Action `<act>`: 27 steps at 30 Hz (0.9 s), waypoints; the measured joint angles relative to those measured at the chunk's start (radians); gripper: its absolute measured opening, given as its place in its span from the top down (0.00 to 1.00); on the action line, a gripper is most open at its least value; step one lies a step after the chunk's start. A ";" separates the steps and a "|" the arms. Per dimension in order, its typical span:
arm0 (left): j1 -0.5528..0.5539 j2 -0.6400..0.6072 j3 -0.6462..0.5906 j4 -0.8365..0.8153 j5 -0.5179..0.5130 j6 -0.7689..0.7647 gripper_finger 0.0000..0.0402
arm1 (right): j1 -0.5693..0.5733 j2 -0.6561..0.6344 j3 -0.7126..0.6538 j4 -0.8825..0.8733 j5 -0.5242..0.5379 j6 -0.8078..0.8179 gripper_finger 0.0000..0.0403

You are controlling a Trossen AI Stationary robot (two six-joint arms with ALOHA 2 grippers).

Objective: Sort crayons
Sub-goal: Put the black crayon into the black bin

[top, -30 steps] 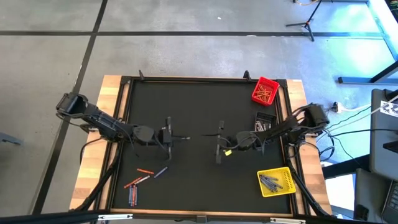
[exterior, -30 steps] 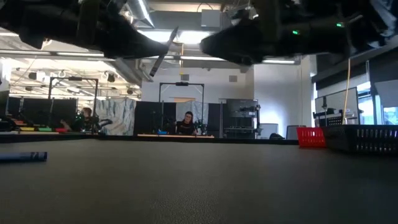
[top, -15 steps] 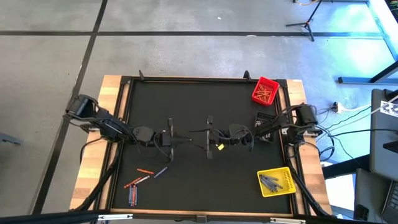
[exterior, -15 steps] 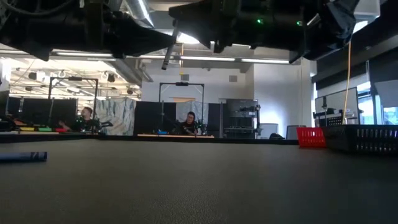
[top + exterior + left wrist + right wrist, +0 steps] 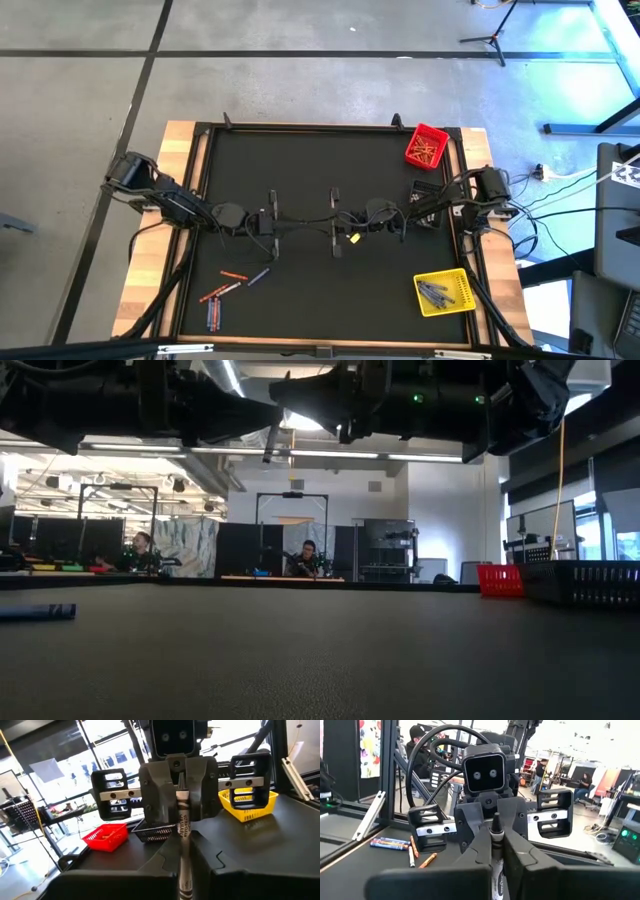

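A: Crayons are lying in three places: orange ones filling the red bin (image 5: 426,146), blue ones resting in the yellow bin (image 5: 444,293), and loose crayons (image 5: 229,290) waiting near the table's front left edge.

B: And the grippers?

A: Left gripper (image 5: 273,222) and right gripper (image 5: 335,221) are meeting mid-table, both pinching one grey crayon (image 5: 183,827) end to end.

B: Anything unclear?

A: Black basket (image 5: 425,197) is sitting half under the right arm, hiding its contents.

Both dark six-joint arms reach inward, raised above mid-table. The left gripper (image 5: 300,219) and right gripper (image 5: 318,217) meet tip to tip, each with fingers closed.
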 joint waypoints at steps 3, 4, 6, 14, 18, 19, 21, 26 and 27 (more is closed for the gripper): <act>-0.001 0.000 0.000 -0.006 -0.017 -0.001 0.95 | 0.000 0.000 0.003 -0.008 0.005 -0.006 0.93; -0.001 0.000 0.000 -0.013 -0.032 -0.001 0.93 | 0.000 -0.002 0.004 -0.015 0.017 -0.012 0.93; 0.000 0.000 0.000 -0.035 -0.064 -0.001 0.88 | 0.000 -0.022 0.004 -0.066 0.057 -0.042 0.93; 0.001 0.000 0.001 -0.189 -0.154 -0.050 0.70 | 0.002 -0.229 0.003 -0.509 0.288 -0.052 0.95; 0.001 0.000 0.001 -0.236 -0.169 -0.047 0.68 | 0.002 -0.340 0.003 -0.779 0.375 0.054 0.92; 0.001 0.000 0.001 -0.242 -0.169 -0.047 0.68 | 0.002 -0.363 0.004 -0.844 0.390 0.080 0.92; 0.001 0.000 0.001 -0.252 -0.169 -0.047 0.68 | 0.002 -0.411 0.003 -0.990 0.420 0.137 0.93; 0.001 0.000 0.002 -0.298 -0.168 -0.050 0.68 | 0.025 -0.500 0.003 -1.299 0.519 0.331 0.96; 0.001 0.000 0.001 -0.303 -0.168 -0.053 0.68 | 0.037 -0.510 0.003 -1.359 0.555 0.367 0.95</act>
